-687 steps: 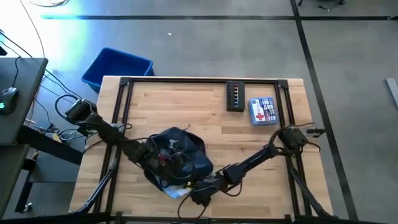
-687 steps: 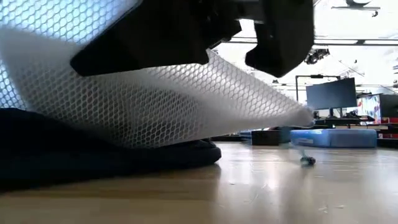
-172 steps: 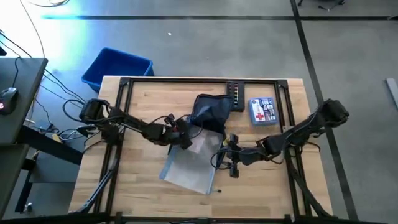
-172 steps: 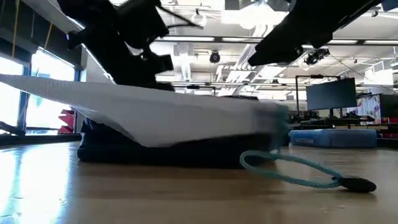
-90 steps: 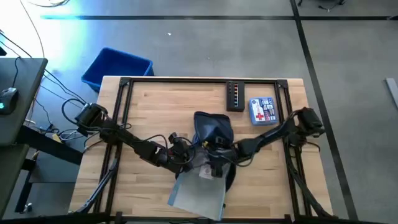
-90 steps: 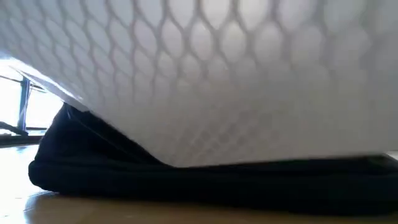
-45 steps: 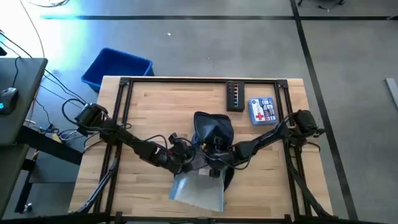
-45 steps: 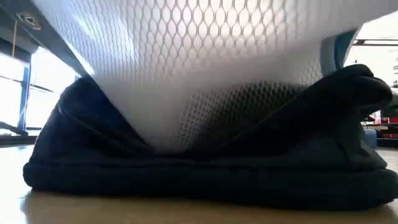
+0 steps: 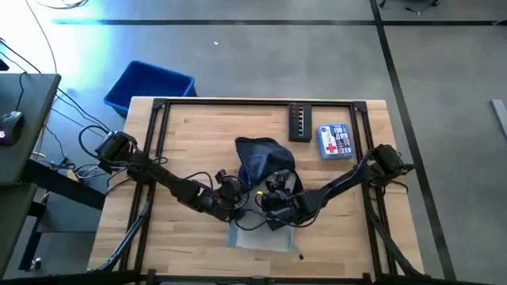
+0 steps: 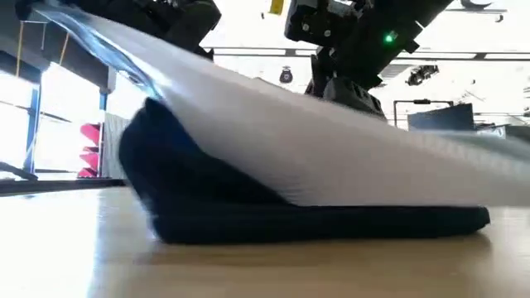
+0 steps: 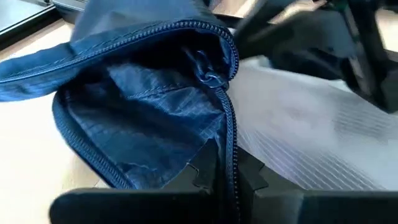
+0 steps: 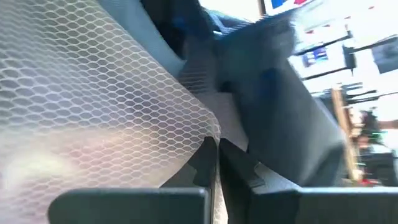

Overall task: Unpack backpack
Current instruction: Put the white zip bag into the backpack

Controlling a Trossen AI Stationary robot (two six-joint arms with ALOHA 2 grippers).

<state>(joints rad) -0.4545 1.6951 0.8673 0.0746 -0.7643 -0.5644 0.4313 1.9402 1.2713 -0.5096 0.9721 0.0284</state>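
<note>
Here both claws grip: left claw [image 9: 231,198] one backpack [image 9: 261,162], right claw [image 9: 269,207] one mesh pouch [image 9: 261,236].

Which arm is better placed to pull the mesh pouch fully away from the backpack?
Probably the right: its hand is shut on the mesh pouch, while the left hand pinches the backpack at its zipper edge.

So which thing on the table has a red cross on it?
The first-aid kit, pale blue, by the far right corner. The black box beside it has none.
</note>
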